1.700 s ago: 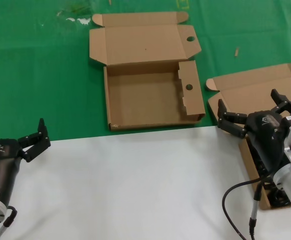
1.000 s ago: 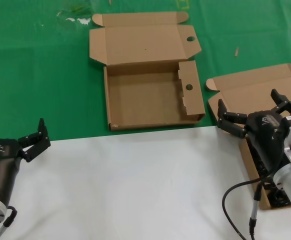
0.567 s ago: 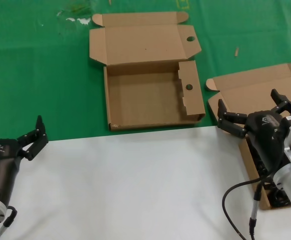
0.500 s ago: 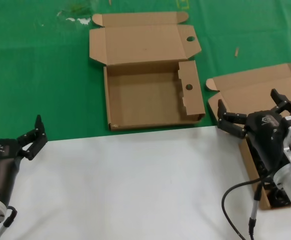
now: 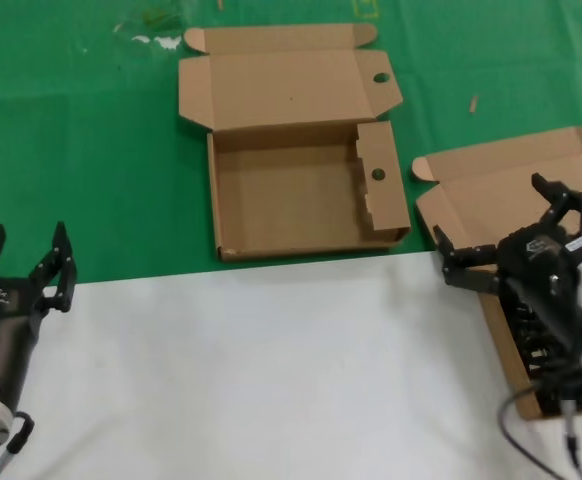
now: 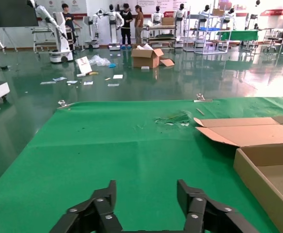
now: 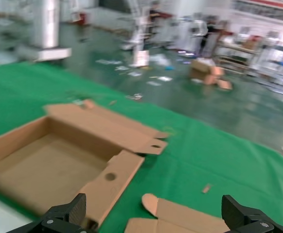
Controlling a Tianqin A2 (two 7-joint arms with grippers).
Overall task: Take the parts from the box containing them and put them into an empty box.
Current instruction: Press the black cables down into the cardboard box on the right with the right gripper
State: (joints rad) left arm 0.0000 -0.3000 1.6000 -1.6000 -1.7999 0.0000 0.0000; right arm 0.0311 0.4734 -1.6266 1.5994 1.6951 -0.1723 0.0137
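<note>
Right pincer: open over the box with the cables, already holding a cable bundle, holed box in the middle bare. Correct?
Not quite. The right pincer is open over the box with the cables, but it holds nothing; the head view shows the black cables lying in that box beneath the arm. The holed box in the middle is bare, as you say.

Lay open and unblocked: flat brown cardboard box with round-holed flaps [image 5: 301, 195]; stood raised along its right side, only a holed flap [image 5: 381, 185].
</note>
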